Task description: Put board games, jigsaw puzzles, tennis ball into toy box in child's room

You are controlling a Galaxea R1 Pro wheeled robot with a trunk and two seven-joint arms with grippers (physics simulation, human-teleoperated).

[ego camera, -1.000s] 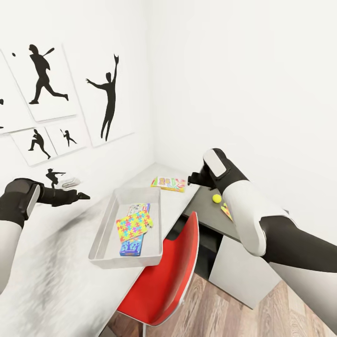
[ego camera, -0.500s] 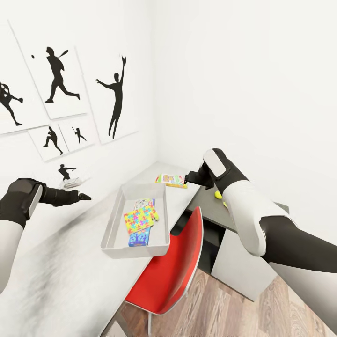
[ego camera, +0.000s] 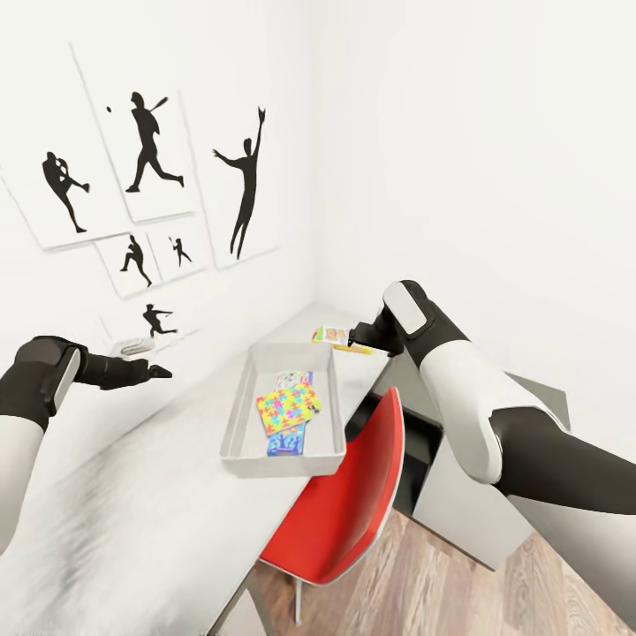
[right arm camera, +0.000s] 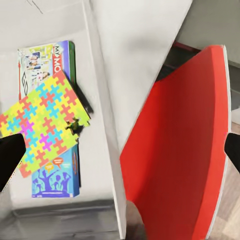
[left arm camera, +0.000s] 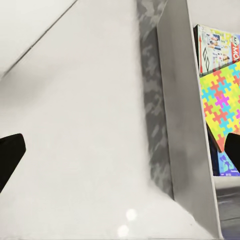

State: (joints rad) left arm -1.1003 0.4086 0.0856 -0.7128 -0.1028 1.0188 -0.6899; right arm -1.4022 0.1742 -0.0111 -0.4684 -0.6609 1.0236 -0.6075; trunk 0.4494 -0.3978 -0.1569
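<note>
The light grey toy box (ego camera: 242,415) stands on the pale table (ego camera: 159,512). Inside it a jigsaw puzzle (ego camera: 288,408) lies over a blue board game (ego camera: 288,440) and a second board game (ego camera: 297,380). Another board game (ego camera: 334,336), yellow and orange, lies flat at the table's far corner. My left gripper (ego camera: 161,371) hovers open left of the box, whose wall (left arm camera: 180,115) and puzzle (left arm camera: 222,105) appear in the left wrist view. My right gripper (ego camera: 353,338) hangs open above the box's right wall and the red chair, right of the box's puzzle (right arm camera: 42,120) and blue game (right arm camera: 55,177). The tennis ball is hidden.
A red chair (ego camera: 344,495) is tucked under the table beside the box, its back (right arm camera: 175,150) close below my right gripper. The lower dark wing (ego camera: 530,389) and white drawers (ego camera: 459,508) stand to the right. Black silhouette pictures (ego camera: 150,150) hang on the left wall.
The whole view has swung, so the box, chair and pictures sit further right in the picture. The tennis ball has gone behind my right arm. Both arms keep their pose.
</note>
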